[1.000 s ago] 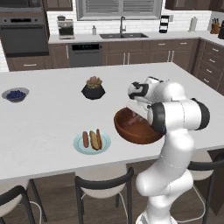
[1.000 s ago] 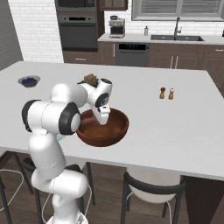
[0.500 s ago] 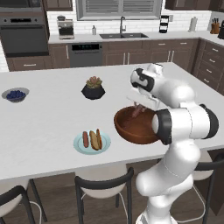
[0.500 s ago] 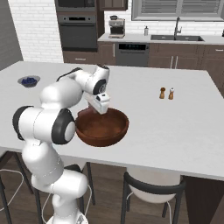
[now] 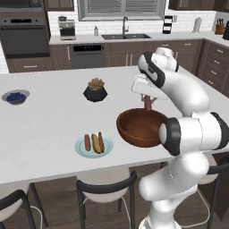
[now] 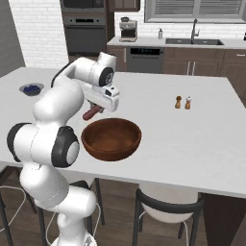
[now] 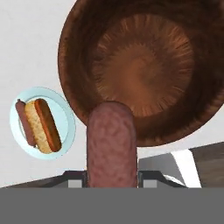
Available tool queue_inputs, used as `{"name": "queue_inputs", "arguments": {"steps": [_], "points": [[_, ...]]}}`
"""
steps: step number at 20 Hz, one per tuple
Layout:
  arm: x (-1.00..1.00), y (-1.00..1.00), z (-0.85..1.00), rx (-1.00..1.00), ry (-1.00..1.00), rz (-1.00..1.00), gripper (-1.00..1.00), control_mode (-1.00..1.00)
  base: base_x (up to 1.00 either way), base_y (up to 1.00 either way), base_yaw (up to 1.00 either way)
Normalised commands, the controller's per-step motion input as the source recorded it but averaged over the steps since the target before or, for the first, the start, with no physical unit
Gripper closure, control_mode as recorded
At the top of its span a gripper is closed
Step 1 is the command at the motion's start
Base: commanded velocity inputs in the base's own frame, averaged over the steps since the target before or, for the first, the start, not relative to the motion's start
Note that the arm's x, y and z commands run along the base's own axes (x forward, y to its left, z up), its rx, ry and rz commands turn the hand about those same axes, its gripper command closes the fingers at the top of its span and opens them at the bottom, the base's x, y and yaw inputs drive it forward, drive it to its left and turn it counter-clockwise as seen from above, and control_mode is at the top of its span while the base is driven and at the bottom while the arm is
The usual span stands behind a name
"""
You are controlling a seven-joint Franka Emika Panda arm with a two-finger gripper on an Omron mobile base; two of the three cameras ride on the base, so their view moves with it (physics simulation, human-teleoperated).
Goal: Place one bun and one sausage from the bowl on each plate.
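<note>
My gripper (image 5: 147, 102) hangs just above the far rim of the brown wooden bowl (image 5: 134, 134), shut on a reddish-brown sausage (image 5: 147, 104) that points down. From the right, the gripper (image 6: 96, 110) holds the sausage (image 6: 91, 113) tilted over the bowl (image 6: 111, 146) and its left rim. Looking down the hand, the sausage (image 7: 112, 144) stands between the fingers of the gripper (image 7: 112, 177), with the bowl (image 7: 144, 65) below showing a bare inside. A pale blue-green plate (image 5: 80, 150) left of the bowl carries a bun (image 5: 97, 142) and a sausage (image 5: 87, 142); the plate (image 7: 65, 131) lies at the left.
A black faceted plant pot (image 5: 95, 91) stands behind the plate, and a small grey bowl of berries (image 5: 15, 96) sits at the far left. Salt and pepper shakers (image 6: 183, 102) stand to the right. Stools line the counter's near edge.
The gripper has risen out of the bowl with the sausage and now hangs over its far rim. The arm's upper joints have swung round.
</note>
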Motion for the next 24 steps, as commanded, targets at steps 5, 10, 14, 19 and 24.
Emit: {"name": "queue_inputs", "arguments": {"steps": [5,10,14,19,24], "points": [[-0.59,0.0,0.48,-0.05,-0.09,0.39,1.0,-1.0,0.0,0.0,0.0],[-0.2,0.0,0.3,-0.03,-0.05,0.41,1.0,-1.0,0.0,0.0,0.0],[-0.8,0.06,-0.02,-0.04,-0.14,0.22,1.0,-1.0,0.0,0.0,0.0],[-0.99,0.41,-0.1,0.0,-0.15,-0.2,1.0,-1.0,0.0,0.0,0.0],[-0.77,0.12,0.0,0.0,-0.09,-0.17,1.0,-1.0,0.0,0.0,0.0]]}}
